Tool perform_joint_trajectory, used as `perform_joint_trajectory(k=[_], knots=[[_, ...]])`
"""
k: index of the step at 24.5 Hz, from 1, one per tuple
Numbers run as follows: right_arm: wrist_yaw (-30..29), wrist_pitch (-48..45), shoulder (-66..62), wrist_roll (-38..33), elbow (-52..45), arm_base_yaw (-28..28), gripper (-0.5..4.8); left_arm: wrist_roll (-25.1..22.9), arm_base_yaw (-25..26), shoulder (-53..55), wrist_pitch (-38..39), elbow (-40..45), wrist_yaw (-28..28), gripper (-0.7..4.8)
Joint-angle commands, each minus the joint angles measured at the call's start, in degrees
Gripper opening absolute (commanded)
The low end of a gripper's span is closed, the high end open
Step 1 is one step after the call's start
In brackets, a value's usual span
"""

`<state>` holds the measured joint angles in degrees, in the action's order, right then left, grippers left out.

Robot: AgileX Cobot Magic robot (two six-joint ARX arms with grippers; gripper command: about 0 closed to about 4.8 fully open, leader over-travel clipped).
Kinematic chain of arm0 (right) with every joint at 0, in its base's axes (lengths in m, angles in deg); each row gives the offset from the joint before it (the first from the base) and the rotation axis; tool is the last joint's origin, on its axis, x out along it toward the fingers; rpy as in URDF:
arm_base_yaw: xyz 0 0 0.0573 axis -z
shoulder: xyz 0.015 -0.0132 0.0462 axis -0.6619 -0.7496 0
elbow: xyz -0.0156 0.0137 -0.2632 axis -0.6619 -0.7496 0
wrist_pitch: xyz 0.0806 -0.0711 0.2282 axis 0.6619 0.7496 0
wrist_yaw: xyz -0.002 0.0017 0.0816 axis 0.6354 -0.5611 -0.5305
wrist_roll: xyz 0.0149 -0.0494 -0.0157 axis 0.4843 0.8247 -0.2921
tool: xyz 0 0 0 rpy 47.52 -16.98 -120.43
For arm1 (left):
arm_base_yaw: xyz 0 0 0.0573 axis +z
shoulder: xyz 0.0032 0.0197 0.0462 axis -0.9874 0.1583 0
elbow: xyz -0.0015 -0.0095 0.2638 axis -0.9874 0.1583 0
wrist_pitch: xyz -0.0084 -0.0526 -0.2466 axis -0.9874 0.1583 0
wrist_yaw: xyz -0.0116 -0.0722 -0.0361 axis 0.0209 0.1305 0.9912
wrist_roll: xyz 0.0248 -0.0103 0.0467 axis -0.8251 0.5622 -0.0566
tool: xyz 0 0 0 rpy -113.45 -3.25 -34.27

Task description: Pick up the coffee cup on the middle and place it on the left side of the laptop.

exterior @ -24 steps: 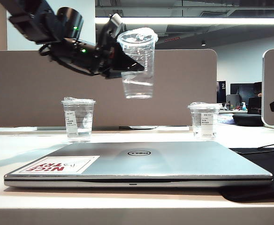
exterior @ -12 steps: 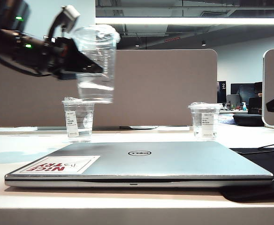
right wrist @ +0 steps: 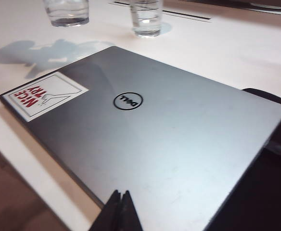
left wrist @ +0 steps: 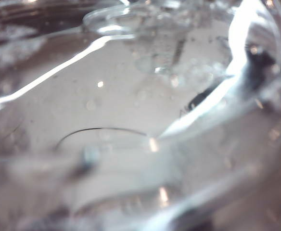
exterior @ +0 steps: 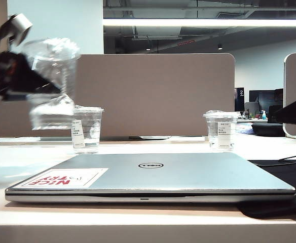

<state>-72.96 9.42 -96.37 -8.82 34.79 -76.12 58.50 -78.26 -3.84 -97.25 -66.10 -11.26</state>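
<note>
The coffee cup [exterior: 54, 55], tall, clear and lidded, hangs blurred in the air at the far left, above the table at the laptop's [exterior: 153, 177] left end. My left gripper [exterior: 46, 88] holds it by the side, a dark finger [exterior: 21, 81] pressed against the wall. In the left wrist view the cup's clear plastic [left wrist: 140, 120] fills everything and hides the jaws. The closed silver laptop [right wrist: 145, 125] carries a Dell logo and a "NICE TRY" sticker. My right gripper [right wrist: 121, 195] hovers shut over its front edge, holding nothing.
Two shorter labelled clear cups [exterior: 85, 129] [exterior: 220, 130] stand behind the laptop; the left one is just behind the held cup. A black mat [exterior: 290, 187] lies under the laptop's right side. A partition wall [exterior: 158, 96] closes the back.
My left arm has carried the coffee cup from above the middle of the table to the left and lower. The right gripper has stayed shut.
</note>
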Motion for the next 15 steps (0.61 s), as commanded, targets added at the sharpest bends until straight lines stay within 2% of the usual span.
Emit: perform_joint_trajectory(k=[1, 7, 8, 15], knots=[[0.0, -1.0, -0.2, 0.0, -0.2, -1.7, -0.05, 2.3, 1.2, -0.3, -7.6, 3.2, -2.9, 2.76], [0.0, -1.0, -3.0, 0.0, -0.2, -9.4, -0.05, 5.7, 1.1, -0.3, -19.3, 12.5, -13.2, 2.76], [0.0, -1.0, -3.0, 0.0, -0.2, -10.8, -0.05, 5.7, 1.2, -0.3, -21.7, 14.4, -16.3, 2.76], [0.0, -1.0, -3.0, 0.0, -0.2, -11.5, -0.05, 6.1, 1.3, 0.6, -24.2, 17.0, -19.3, 2.76]])
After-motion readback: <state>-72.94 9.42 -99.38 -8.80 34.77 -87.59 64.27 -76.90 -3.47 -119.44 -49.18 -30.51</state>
